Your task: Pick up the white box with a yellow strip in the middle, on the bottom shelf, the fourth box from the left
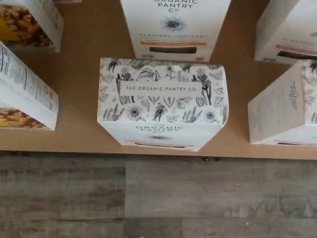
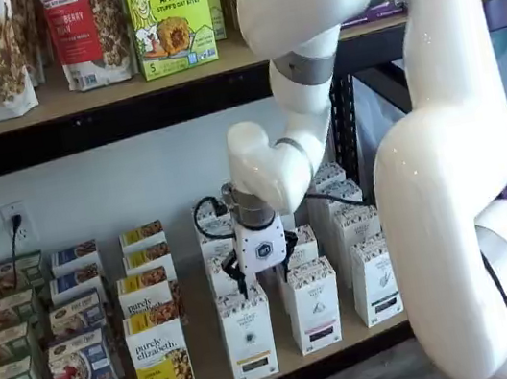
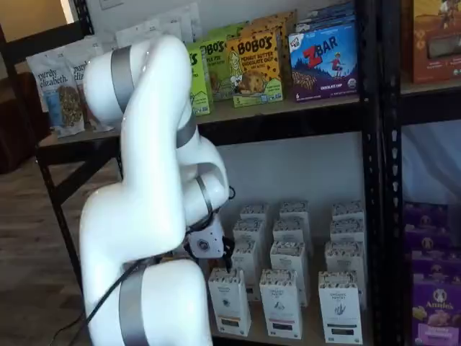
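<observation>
One white box stands upright at the bottom shelf's near edge, directly below the claw, its long axis vertical. The claw hangs released, fingers spread just above the carton's speckled top.

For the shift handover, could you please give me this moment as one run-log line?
phase: approach | hand: open, above front-row white box, nothing held | white box: upright at front of bottom shelf, not yet gripped
</observation>
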Robot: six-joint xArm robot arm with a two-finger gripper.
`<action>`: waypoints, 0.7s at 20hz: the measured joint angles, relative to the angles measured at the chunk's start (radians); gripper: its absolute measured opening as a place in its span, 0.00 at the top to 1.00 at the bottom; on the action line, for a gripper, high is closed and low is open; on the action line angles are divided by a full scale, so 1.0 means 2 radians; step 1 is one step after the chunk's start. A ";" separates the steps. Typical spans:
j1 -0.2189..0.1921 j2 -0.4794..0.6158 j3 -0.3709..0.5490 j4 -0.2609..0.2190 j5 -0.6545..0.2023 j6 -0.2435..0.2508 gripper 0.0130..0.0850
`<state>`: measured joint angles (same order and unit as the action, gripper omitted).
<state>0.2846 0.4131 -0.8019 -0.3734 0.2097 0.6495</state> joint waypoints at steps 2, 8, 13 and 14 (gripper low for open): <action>-0.001 0.012 -0.010 -0.001 -0.004 0.000 0.00; -0.003 0.044 -0.036 0.023 -0.016 -0.025 0.00; -0.004 0.068 -0.060 0.028 -0.019 -0.032 0.00; -0.004 0.073 -0.065 0.034 -0.019 -0.037 0.00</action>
<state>0.2766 0.5586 -0.9318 -0.3057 0.1717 0.5756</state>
